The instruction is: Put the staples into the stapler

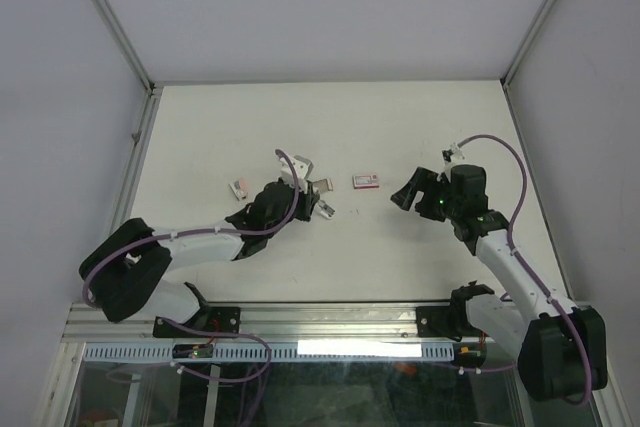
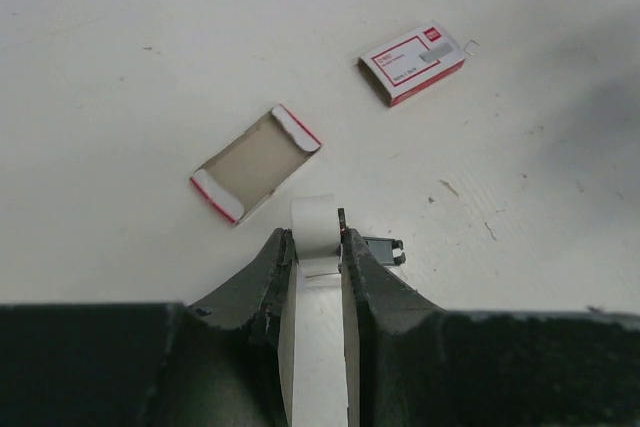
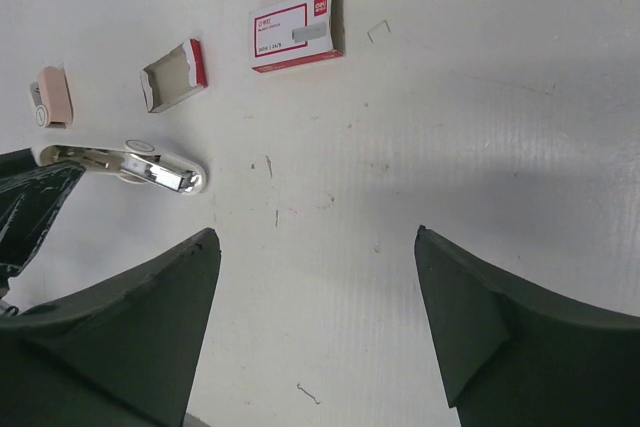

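Observation:
My left gripper (image 1: 312, 202) (image 2: 315, 237) is shut on the stapler's white body (image 2: 312, 222). In the right wrist view that body (image 3: 130, 162) lies low over the table with its metal channel showing. A pink stapler piece (image 1: 238, 188) (image 3: 50, 97) lies apart on the table to the left. The red-and-white staples box (image 1: 366, 181) (image 2: 412, 62) (image 3: 295, 29) lies flat. Its open tray (image 2: 255, 162) (image 3: 175, 75) looks empty. I cannot make out a staple strip. My right gripper (image 1: 405, 195) (image 3: 315, 237) is open and empty, just right of the box.
A single loose staple (image 2: 470, 45) (image 3: 378, 32) lies beside the box, and another (image 3: 308, 394) lies on the table under my right gripper. A metal frame (image 1: 135, 137) runs along the table's sides, with walls behind it.

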Robot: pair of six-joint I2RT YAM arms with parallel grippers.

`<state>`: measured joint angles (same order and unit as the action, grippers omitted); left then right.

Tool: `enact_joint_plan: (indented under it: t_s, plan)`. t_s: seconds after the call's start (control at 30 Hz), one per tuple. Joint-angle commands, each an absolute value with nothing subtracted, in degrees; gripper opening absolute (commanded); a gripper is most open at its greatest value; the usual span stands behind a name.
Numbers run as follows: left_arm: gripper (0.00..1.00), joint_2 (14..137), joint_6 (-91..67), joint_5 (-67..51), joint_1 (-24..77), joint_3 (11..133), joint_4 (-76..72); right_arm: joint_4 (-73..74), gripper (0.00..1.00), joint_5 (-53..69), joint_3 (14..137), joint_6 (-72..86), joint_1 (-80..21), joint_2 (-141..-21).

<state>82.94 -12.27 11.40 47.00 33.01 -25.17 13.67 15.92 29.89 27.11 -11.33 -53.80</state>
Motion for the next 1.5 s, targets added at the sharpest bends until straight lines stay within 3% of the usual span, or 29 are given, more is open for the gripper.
enact_joint_plan:
  t_s: [0.0, 0.43, 0.77, 1.03, 1.27, 1.47]
  plan:
    - [0.00, 76.0, -9.7, 25.1, 48.7, 28.8, -28.4, 8.9, 0.81, 18.2, 29.7, 27.2, -11.1, -55.3]
    - [0.00, 77.8, -8.4, 33.6, 52.8, 29.1, -22.6, 7.9, 0.81, 18.4, 29.3, 27.1, -11.1, -57.2]
    - [0.12, 84.8, -6.6, 38.1, 58.0, 33.3, -18.8, 8.1, 0.80, 18.1, 29.1, 27.0, -11.1, -57.3]
    - [0.34, 86.8, -6.1, 35.6, 60.4, 35.0, -18.1, 8.4, 0.80, 17.6, 29.1, 26.6, -11.1, -57.3]
    - [0.48, 86.5, -7.6, 31.7, 60.6, 35.0, -18.2, 8.4, 0.80, 17.8, 29.0, 26.5, -11.1, -57.3]
    - [0.66, 78.3, -13.4, 26.2, 60.5, 35.4, -15.3, 5.1, 0.81, 24.3, 29.0, 23.0, -11.4, -55.0]
